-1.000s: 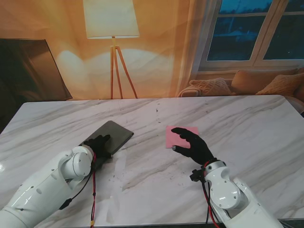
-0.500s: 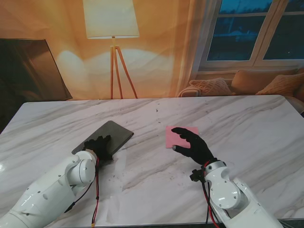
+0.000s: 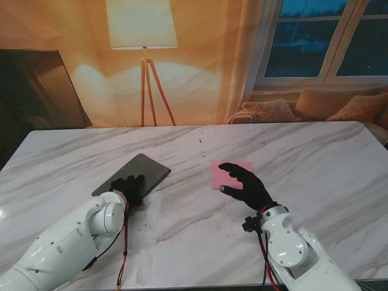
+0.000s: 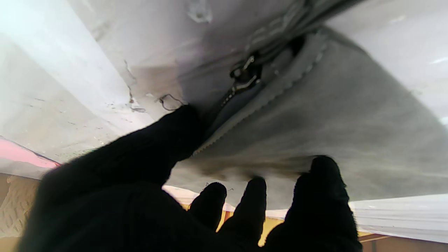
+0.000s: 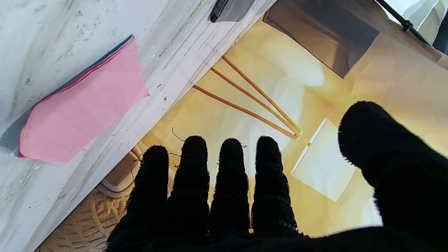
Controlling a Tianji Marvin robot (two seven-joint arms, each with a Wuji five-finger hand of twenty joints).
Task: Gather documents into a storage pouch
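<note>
Grey pouch (image 3: 134,174) lies flat on the counter (image 3: 315,157), left of centre. Left hand (image 3: 128,187) rests on its near corner, fingers (image 4: 320,175) spread and pressing the fabric, not gripping. Left wrist view alone shows the zipper pull (image 4: 242,76) by the thumb. Pink papers (image 3: 231,173) lie under the right hand (image 3: 245,183), whose fingers (image 5: 227,164) are open and hovering, holding nothing.

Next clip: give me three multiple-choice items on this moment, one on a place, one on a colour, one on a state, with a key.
1. Where does the flat grey fabric zip pouch lie?
A. left part of the white marble table
B. right part
C. far edge

2. What colour is the top sheet of the paper stack?
A. yellow
B. pink
C. green

3. How is the black-gloved right hand?
A. clenched on the sheets
B. open, holding nothing
C. out of view

Key: A, the pouch sits by the left hand; B, the right wrist view shows pink paper; B, its fingers are spread with nothing between them.
</note>
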